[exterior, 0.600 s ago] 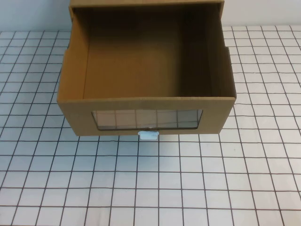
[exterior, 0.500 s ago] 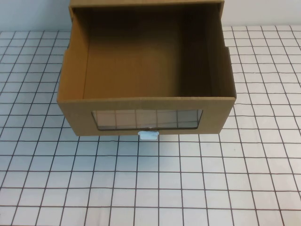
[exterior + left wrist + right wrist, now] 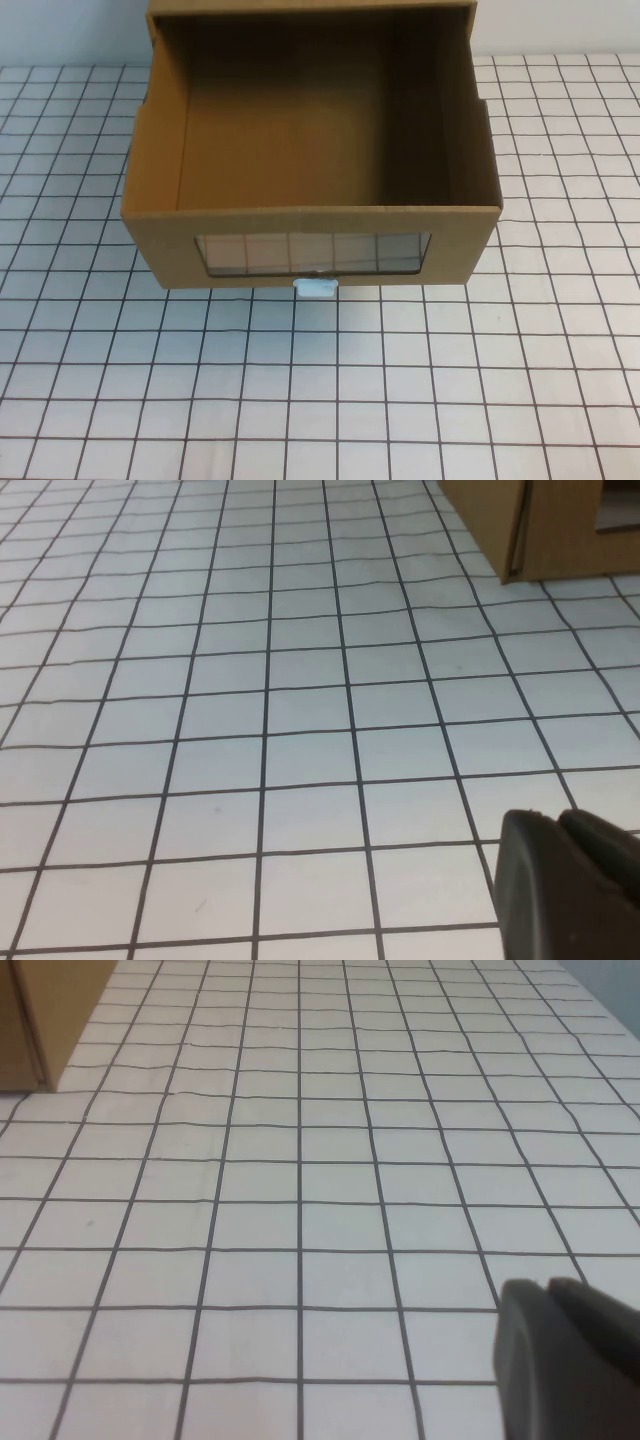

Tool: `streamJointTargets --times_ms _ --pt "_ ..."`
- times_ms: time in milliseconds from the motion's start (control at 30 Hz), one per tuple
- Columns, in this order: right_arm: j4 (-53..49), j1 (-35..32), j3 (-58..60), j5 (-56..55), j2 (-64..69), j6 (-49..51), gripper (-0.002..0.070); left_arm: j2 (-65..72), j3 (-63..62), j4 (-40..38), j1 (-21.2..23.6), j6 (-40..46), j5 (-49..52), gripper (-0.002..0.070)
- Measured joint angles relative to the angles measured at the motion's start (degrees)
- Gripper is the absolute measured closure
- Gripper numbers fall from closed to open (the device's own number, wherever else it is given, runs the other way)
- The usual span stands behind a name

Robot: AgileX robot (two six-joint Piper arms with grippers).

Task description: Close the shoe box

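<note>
With the shoe box [image 3: 312, 170] pulled far out at the tabletop's [image 3: 400, 400] back, and the left gripper [image 3: 570, 890] and right gripper [image 3: 565, 1360] low and well apart from it, jaws I cannot tell, I fear an off-center push will jam it.

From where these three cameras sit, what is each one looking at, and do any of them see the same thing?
High view: raised on the robot's side, angled down at the open shoe box on the gridded table; no arm shows.
Left wrist view: low over the table, box corner beyond; only a dark part of the left gripper shows.
Right wrist view: likewise low, box edge beyond, part of the right gripper.
All three share the box and table.
</note>
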Motion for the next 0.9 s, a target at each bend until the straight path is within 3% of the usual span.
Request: streamJointTargets --times_ms 233,467,733,900 --pt "0.00 0.00 0.00 -1.51 0.00 0.00 0.0689 0.00 0.00 0.10 0.00 0.00 -1.36 0.0680" --pt "0.40 0.00 0.00 -10.52 0.00 0.00 0.0690 0.00 0.00 0.10 0.00 0.00 -10.08 0.0680" --pt "1.83 0.00 0.00 -29.44 0.00 0.00 0.0689 0.00 0.00 0.10 0.00 0.10 -27.70 0.0680" --pt "2.15 0.00 0.00 -44.76 0.00 0.00 0.0689 0.00 0.00 0.32 0.00 0.10 -47.08 0.0680"
